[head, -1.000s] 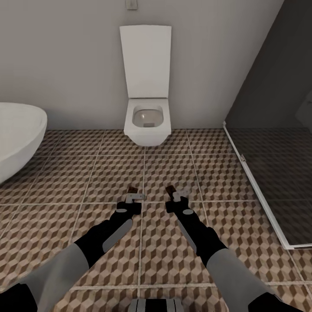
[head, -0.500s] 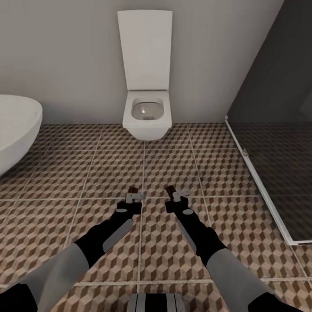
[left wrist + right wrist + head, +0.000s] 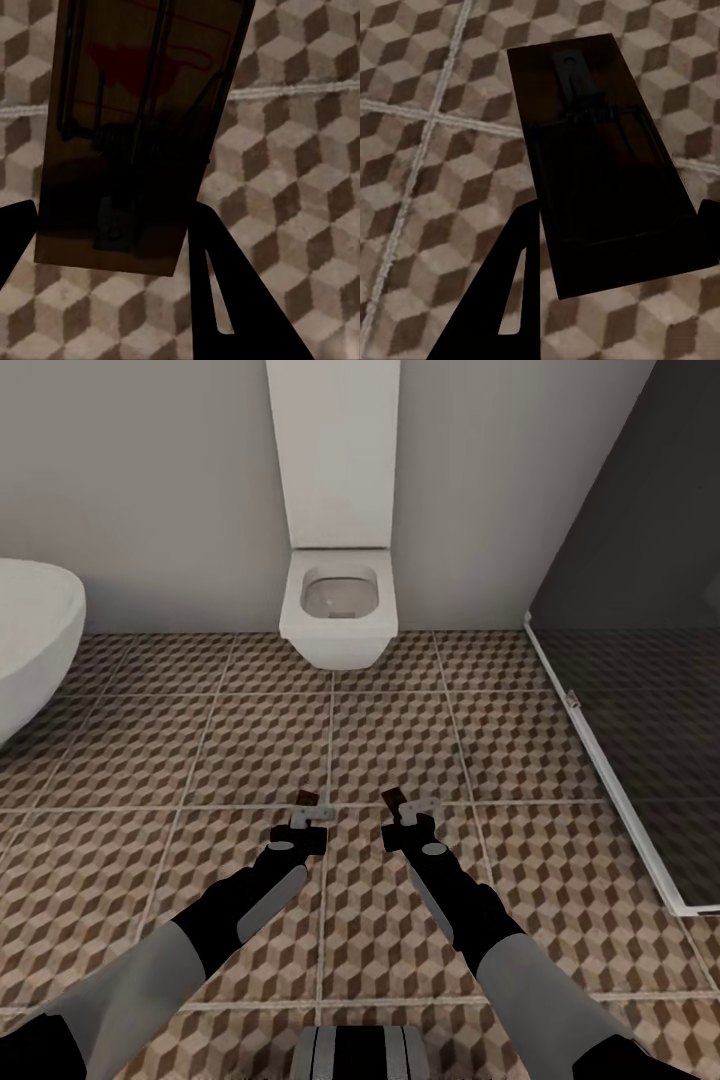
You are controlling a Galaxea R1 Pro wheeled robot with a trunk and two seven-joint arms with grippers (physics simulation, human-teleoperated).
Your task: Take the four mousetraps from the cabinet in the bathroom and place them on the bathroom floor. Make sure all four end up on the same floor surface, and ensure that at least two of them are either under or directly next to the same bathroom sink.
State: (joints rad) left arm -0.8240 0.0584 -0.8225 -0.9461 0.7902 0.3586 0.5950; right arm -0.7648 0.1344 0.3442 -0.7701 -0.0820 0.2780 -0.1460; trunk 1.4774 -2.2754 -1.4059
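Each of my grippers carries a mousetrap above the bathroom floor (image 3: 400, 740). The left gripper (image 3: 312, 812) is shut on a tan board with dark wire and a red mark, the mousetrap (image 3: 135, 127), whose tip (image 3: 306, 798) pokes out ahead of the fingers (image 3: 225, 300). The right gripper (image 3: 405, 810) is shut on a second mousetrap (image 3: 600, 172), seen in shadow, with its end (image 3: 391, 797) sticking forward. Both hang side by side over the cube-pattern tiles (image 3: 427, 142). The cabinet is out of view.
A white wall-hung toilet (image 3: 336, 610) with its lid up stands straight ahead against the grey wall. A white basin or tub edge (image 3: 30, 640) curves in at the left. A dark glass shower screen (image 3: 640, 690) with a white frame runs along the right.
The whole picture has shifted: the toilet and wall have slid up and grown closer, so the camera has moved forward. Both grippers keep their traps in the same pose.
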